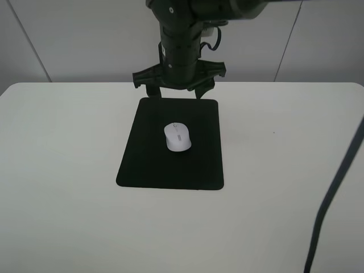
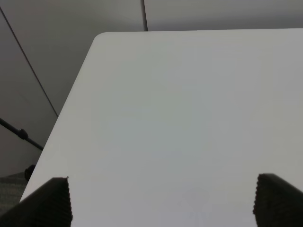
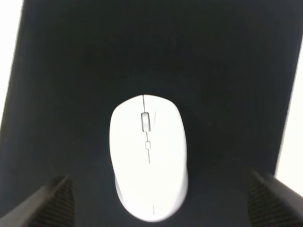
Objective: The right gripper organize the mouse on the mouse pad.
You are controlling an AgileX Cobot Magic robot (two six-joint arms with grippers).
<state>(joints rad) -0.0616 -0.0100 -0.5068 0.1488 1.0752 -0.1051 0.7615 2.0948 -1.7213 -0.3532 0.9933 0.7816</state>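
Note:
The white mouse lies on the black mouse pad, a little behind the pad's middle, with nothing touching it. My right gripper hangs open above the pad's far edge, behind the mouse. In the right wrist view the mouse lies on the pad with its grey scroll wheel showing. It sits between the wide-apart fingertips of the right gripper, which stay clear of it. My left gripper is open and empty over bare table.
The white table spreads wide around the pad, with a grey wall behind it. A dark cable or arm part crosses the right foreground. The left wrist view shows a rounded table corner and the floor beyond it.

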